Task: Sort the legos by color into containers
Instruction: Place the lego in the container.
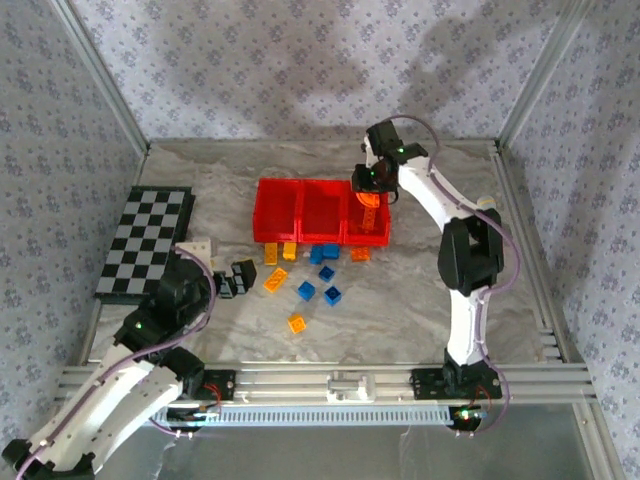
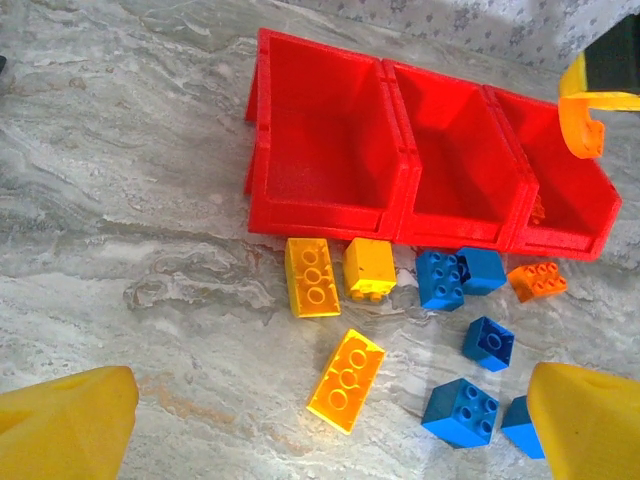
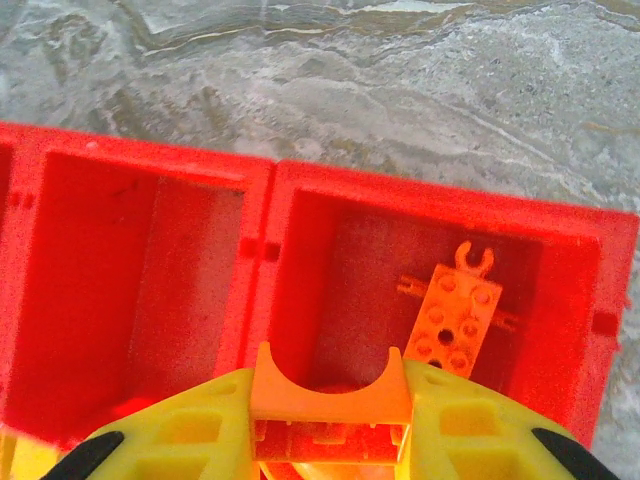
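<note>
Pale wallpaper with a small lilac floral print covered the back and side walls, soft shadows across it. Grey-beige marbled tabletop. Aluminium frame posts at corners, slotted rail along near edge. Light was bright, even.

Three open red containers stand joined in a row. An orange plate lies flat in the rightmost one, and an orange arch is gripped in the right pincer above it. Yellow-orange, blue and orange legos lie scattered just in front.
</note>
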